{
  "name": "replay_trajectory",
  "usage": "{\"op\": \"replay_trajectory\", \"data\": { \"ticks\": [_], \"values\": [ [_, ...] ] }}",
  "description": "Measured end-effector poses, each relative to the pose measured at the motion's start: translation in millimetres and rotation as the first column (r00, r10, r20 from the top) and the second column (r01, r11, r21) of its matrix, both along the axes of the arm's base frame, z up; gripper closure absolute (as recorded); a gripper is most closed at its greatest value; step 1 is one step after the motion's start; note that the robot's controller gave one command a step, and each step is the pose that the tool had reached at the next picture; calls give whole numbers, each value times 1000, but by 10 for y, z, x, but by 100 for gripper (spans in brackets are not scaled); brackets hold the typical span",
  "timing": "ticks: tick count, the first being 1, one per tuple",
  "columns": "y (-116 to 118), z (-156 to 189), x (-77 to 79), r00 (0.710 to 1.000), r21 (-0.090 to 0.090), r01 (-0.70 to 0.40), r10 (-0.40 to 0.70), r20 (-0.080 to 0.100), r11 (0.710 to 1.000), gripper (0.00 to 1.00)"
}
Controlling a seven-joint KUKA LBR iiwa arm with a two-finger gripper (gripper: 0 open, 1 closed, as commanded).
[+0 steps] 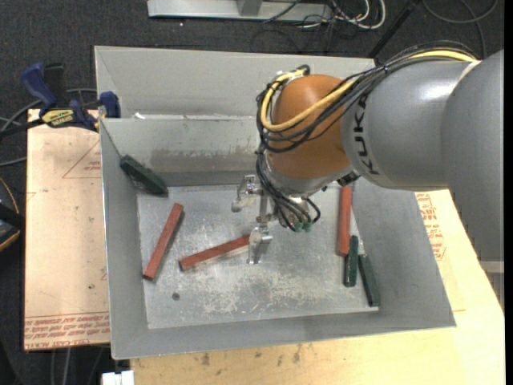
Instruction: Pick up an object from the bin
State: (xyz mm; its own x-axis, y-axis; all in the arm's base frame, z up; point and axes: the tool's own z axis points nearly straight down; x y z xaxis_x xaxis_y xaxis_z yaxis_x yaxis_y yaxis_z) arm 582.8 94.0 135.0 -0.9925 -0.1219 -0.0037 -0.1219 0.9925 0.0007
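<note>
My gripper (250, 221) hangs below the orange wrist cover over the middle of the bin. It is open, with one metal finger (243, 196) toward the back and the other finger (258, 245) toward the front. A flat red-brown stick (213, 253) lies slanted on the bin floor, and its right end touches the front finger. It lies beside that finger, not between the two. A second red-brown stick (163, 241) lies further left, apart from the gripper.
A dark green marker (144, 175) leans in the bin's back left corner. By the right wall lie a red stick (345, 219) and two dark green markers (351, 267) (368, 281). The arm covers the bin's back right.
</note>
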Motion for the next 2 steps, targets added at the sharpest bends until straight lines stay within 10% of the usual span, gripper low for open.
{"op": "replay_trajectory", "data": {
  "ticks": [1,2],
  "values": [
    [13,-552,282,999,6,34,-34,17,999,100],
    [13,-552,282,999,6,34,-34,17,999,100]
  ]
}}
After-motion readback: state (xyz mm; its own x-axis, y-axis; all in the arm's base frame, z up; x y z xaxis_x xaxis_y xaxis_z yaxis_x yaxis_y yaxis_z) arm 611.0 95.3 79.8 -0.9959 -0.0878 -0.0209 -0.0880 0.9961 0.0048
